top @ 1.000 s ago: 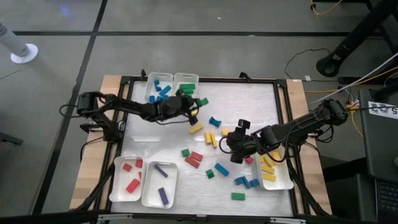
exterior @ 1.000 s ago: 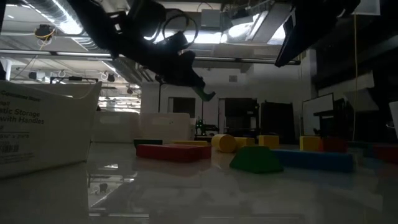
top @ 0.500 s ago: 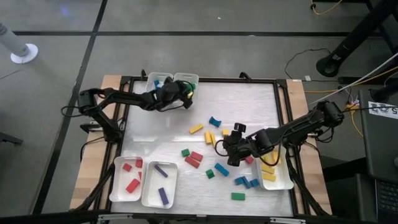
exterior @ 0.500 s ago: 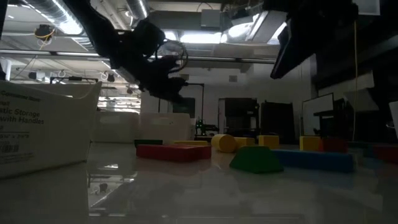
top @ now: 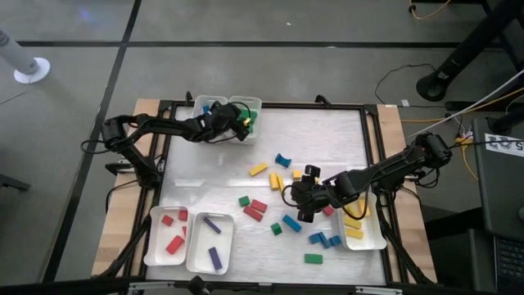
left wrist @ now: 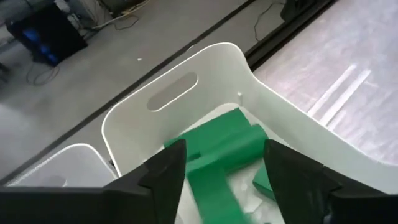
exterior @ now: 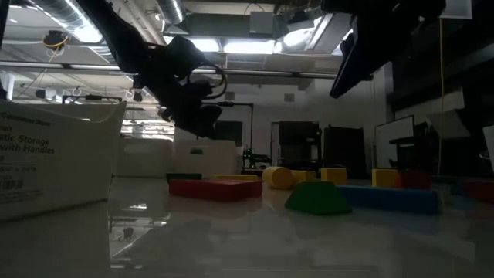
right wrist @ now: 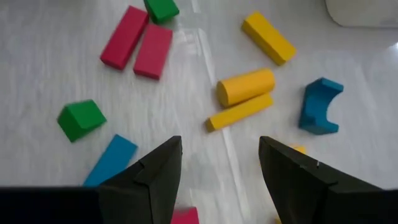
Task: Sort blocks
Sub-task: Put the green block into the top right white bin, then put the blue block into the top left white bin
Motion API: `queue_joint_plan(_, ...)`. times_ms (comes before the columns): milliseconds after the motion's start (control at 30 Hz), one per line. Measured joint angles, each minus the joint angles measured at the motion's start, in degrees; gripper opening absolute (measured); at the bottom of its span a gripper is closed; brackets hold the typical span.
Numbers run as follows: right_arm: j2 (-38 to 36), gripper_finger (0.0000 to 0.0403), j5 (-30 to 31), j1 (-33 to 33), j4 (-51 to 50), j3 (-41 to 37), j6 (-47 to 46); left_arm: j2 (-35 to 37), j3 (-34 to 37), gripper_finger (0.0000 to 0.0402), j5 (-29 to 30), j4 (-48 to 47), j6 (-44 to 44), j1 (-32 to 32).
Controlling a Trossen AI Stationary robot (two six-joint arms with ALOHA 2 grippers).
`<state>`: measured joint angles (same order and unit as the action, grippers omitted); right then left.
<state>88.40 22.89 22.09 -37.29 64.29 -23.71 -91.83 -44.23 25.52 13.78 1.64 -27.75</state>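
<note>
Loose blocks lie across the white table top: two red bars [top: 255, 210], yellow bars and a yellow cylinder [right wrist: 246, 86], a blue arch [right wrist: 319, 106], and green and blue pieces. My left gripper [top: 239, 123] is open and hangs over the far white tray [left wrist: 186, 93]. That tray holds green blocks [left wrist: 224, 149], which show between the fingers of my left gripper [left wrist: 225, 180]. I cannot tell whether the fingers touch them. My right gripper [top: 296, 199] is open above the table's middle. In its wrist view, loose blocks lie below my right gripper [right wrist: 221, 180].
A tray of blue blocks [top: 209, 115] sits beside the green one at the far edge. Trays with red blocks [top: 168, 233] and purple blocks [top: 211, 243] stand near left. A tray of yellow blocks [top: 360, 225] lies near right, under the right arm. A black frame rims the table.
My left gripper has swung from the table's middle toward the far left, to above the green tray. The green block that showed at its fingertips in the low view is no longer seen there. My right gripper has shifted a little toward the left and near edges.
</note>
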Motion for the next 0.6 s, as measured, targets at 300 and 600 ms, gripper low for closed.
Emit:
queue_joint_plan(300,0.00,0.0211,-5.09,0.02,0.17,0.00,-3.05,0.00,0.00,0.0216,-5.30,0.02,10.60,0.12)
queue_joint_plan(600,0.00,0.0211,-7.95,0.09,0.17,0.00,-8.52,0.00,0.00,0.0210,-13.17,0.09,14.79,4.93)
